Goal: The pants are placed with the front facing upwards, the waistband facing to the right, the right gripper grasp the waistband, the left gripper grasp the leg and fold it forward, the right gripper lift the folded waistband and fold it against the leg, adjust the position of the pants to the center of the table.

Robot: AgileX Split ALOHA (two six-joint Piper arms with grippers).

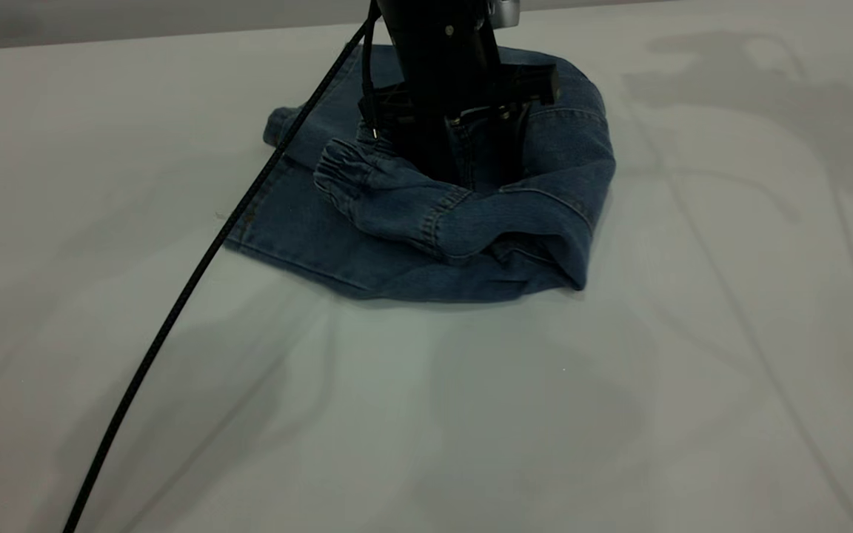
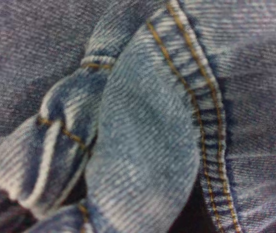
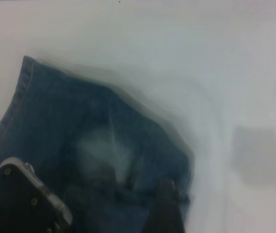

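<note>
The blue denim pants (image 1: pixel 426 222) lie bunched and folded at the far middle of the white table (image 1: pixel 426 414). The ruched waistband (image 1: pixel 341 174) is turned over on top of the cloth. My left gripper (image 1: pixel 471 166) comes straight down onto the pile, its black fingers (image 1: pixel 426 152) spread apart and pressed into the denim. The left wrist view is filled by a denim fold (image 2: pixel 142 145) with tan stitching. In the right wrist view the pants (image 3: pixel 79 141) lie below, showing a pale patch. Of my right gripper both dark fingers show, above the cloth.
A black braided cable (image 1: pixel 197 274) runs from the left arm across the table to the near left corner. A black screw-studded part (image 3: pixel 26 199) sits at the edge of the right wrist view. Arm shadows fall on the table at the far right (image 1: pixel 737 81).
</note>
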